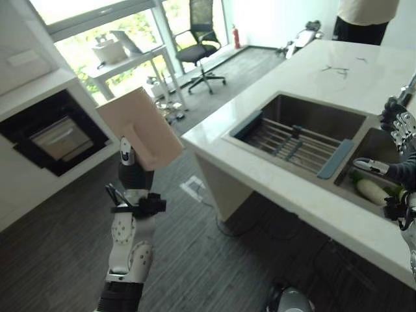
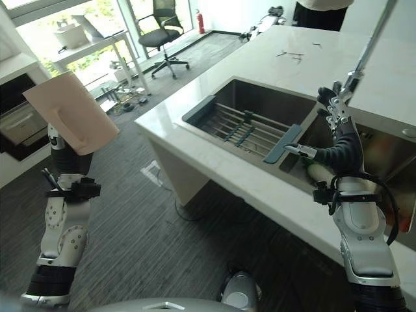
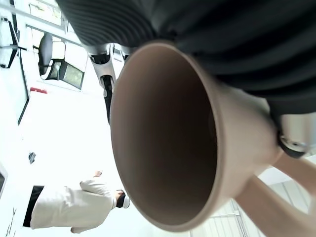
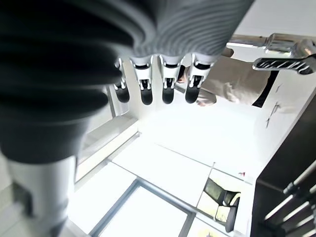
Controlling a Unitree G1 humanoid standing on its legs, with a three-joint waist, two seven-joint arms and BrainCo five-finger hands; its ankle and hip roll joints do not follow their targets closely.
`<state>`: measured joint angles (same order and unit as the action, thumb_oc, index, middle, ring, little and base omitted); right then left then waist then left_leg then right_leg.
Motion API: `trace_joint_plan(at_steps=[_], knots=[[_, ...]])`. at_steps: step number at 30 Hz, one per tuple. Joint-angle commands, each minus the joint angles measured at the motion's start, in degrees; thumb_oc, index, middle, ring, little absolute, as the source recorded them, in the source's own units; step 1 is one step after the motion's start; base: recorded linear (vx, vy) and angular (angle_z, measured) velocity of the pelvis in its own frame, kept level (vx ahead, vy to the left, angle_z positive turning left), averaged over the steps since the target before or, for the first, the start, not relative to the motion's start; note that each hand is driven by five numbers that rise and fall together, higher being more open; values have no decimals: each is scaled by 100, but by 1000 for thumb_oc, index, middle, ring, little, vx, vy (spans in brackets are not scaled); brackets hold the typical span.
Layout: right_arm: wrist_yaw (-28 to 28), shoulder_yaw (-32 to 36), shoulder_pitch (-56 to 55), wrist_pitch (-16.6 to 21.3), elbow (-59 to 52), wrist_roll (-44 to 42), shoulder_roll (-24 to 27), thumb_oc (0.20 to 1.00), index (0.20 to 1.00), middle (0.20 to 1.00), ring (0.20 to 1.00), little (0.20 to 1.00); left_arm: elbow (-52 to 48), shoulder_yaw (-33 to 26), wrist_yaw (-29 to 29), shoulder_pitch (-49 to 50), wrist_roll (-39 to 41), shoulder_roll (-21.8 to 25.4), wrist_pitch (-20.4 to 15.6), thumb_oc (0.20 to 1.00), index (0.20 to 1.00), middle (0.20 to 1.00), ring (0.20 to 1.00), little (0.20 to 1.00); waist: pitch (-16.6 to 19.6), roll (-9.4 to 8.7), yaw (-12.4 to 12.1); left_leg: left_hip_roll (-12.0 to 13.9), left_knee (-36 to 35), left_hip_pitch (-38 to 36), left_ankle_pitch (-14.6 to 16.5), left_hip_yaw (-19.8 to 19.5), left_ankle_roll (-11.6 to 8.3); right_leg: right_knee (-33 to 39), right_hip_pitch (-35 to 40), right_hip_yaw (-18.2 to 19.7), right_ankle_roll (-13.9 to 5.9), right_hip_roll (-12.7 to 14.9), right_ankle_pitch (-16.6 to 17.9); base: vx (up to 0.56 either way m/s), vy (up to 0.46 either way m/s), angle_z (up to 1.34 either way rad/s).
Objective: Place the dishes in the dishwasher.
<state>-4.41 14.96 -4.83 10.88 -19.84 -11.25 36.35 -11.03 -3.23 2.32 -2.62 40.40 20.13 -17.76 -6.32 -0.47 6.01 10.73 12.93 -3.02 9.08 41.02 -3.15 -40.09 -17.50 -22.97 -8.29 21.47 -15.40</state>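
Left hand [image 1: 128,158] is up over the floor, well clear of the counter [image 1: 312,71], grasping your dish: a beige-pink mug [image 3: 168,133]. Its wrist view looks straight into the mouth: round rim, darker brown inside, matte pale outside, handle [image 3: 276,190] coming off one side, with a fingertip [image 3: 294,143] curled against the body beside it. From the head views the mug [image 1: 140,127] reads as a flat pale slab tilted above the wrist. Right hand [image 2: 335,107] is raised over the sink [image 2: 260,107], fingers [image 4: 168,79] straight and released, holding nothing. A person [image 2: 322,12] stands at the counter's far end.
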Motion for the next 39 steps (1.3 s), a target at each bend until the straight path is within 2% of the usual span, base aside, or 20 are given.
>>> trace_joint_plan(at_steps=[1, 5, 6, 8, 10, 11, 12, 16, 18, 22, 25, 27, 39], knots=[[-8, 131, 52, 299, -236, 97, -395, 1000, 1000, 1000, 1000, 1000, -467, -599, 88, 180, 112, 295, -139, 200, 200, 200, 200, 200, 232, 32, -21, 306, 426, 55, 167, -627, -138, 2291, 1443, -763, -178, -333, 1114, 13, 461, 138], [39, -116, 0, 340, -235, 278, -698, 1000, 1000, 1000, 1000, 1000, -548, -640, -1, 176, -134, 328, -144, 200, 200, 200, 200, 200, 210, 41, -224, -83, 426, 198, 383, -992, 16, 2291, 1445, -930, -312, -24, 1519, 41, 397, 86], [5, -222, 19, 303, -226, 400, -805, 1000, 1000, 1000, 1000, 1000, -631, -588, -94, 138, -292, 344, -89, 200, 200, 200, 200, 200, 187, 61, -305, -259, 426, 302, 443, -1212, 101, 2291, 1538, -972, -293, -14, 1727, 68, 478, 54], [-78, -285, 62, 265, -225, 437, -816, 1000, 1000, 1000, 1000, 1000, -684, -496, -151, 102, -384, 340, -42, 200, 200, 200, 200, 200, 151, 98, -330, -377, 426, 427, 454, -1520, 169, 2291, 1593, -895, -259, -142, 1879, 76, 348, 86], [-196, -272, 10, 313, -182, 475, -814, 1000, 1000, 1000, 1000, 1000, -622, -377, -120, 47, -374, 332, -25, 200, 200, 200, 200, 200, 114, 110, -202, -538, 426, 595, 451, -2093, 231, 2291, 1414, -248, -143, -654, 1710, 52, 139, 120], [-253, -204, -60, 343, -158, 461, -783, 1000, 1000, 1000, 1000, 1000, -541, -327, -11, 21, -309, 325, -46, 200, 200, 200, 200, 200, 98, 108, -86, -585, 426, 739, 316, -2303, 289, 2291, 1272, 121, 47, -1014, 1595, 37, 35, 128], [-233, -76, -166, 400, -133, 363, -714, 1000, 1000, 1000, 1000, 1000, -435, -254, 72, 3, -204, 312, -78, 200, 200, 200, 200, 200, 132, 90, 43, -693, 426, 877, 258, -2690, 315, 2291, 1209, 714, 140, -1448, 1295, 45, 24, 171], [18, 202, -418, 562, -148, -16, -598, 1000, 1000, 1000, 1000, 1000, -312, -103, 75, 0, -274, 255, -257, 200, 200, 200, 200, 200, 238, -32, 248, -927, 426, 1074, 201, -3247, 358, 2291, 1008, 1893, 222, -1953, 907, 91, -7, 206], [-22, 262, -484, 565, -163, -95, -588, 1000, 1000, 1000, 1000, 1000, -347, -66, 124, -11, -289, 236, -251, 200, 200, 200, 200, 200, 261, -55, 278, -994, 426, 1093, 189, -3373, 352, 2291, 937, 2199, 265, -2122, 823, 39, -82, 127], [2, 70, -326, 566, -171, -24, -613, 1000, 1000, 1000, 1000, 1000, -424, -84, -45, 19, -428, 234, -241, 200, 200, 200, 200, 200, 237, -93, 141, -932, 426, 1028, 229, -3286, 342, 2291, 1013, 1978, 299, -2034, 722, -2, -147, 54], [-206, -142, -15, 402, -216, 8, -498, 1000, 1000, 1000, 1000, 1000, -543, -116, -133, 67, -463, 267, -130, 200, 200, 200, 200, 200, 254, -110, -60, -921, 426, 967, 227, -3259, 310, 2291, 1082, 1738, 306, -1930, 677, -2, -202, 34], [-232, -227, 73, 337, -259, 60, -526, 1000, 1000, 1000, 1000, 1000, -572, -150, -115, 126, -482, 249, -124, 200, 200, 200, 200, 200, 262, -104, -82, -926, 426, 924, 242, -3257, 302, 2291, 1092, 1769, 324, -1954, 655, 29, -134, 14], [-206, -167, -196, 335, -243, 11, -656, 1000, 1000, 1000, 1000, 1000, -524, -178, -1, 276, -471, 243, -213, 200, 200, 200, 200, 200, 331, -9, 182, -848, 426, 767, 348, -3118, 276, 2291, 1056, 2017, 370, -2160, 621, 24, -63, -8]])
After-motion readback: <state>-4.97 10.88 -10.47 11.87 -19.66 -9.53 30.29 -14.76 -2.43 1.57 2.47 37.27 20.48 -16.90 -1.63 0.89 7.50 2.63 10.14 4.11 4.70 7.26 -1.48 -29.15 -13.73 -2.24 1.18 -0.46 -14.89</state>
